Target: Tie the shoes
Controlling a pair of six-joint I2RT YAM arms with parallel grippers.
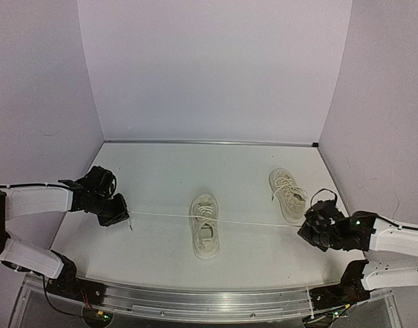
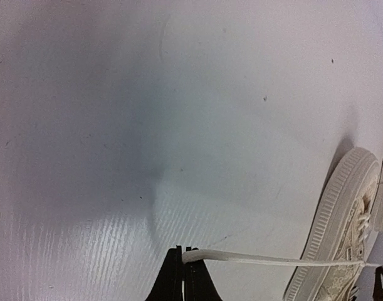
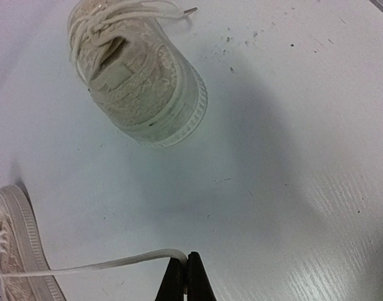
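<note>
A white surface (image 1: 154, 171) lies between pale walls (image 1: 215, 68). One shoe (image 1: 204, 225) sits mid-surface toward the near edge, and the second shoe (image 1: 287, 195) is further back toward the right edge. The left gripper (image 1: 128, 222) and right gripper (image 1: 303, 227) each pinch one end of the lace (image 1: 161, 216), which stretches taut sideways from the near shoe.

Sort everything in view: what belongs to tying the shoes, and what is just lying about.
Job: middle shoe; its lace, stretched taut; left tool and right tool, each shut on a lace end; second shoe.
Not the job: table; walls.
</note>
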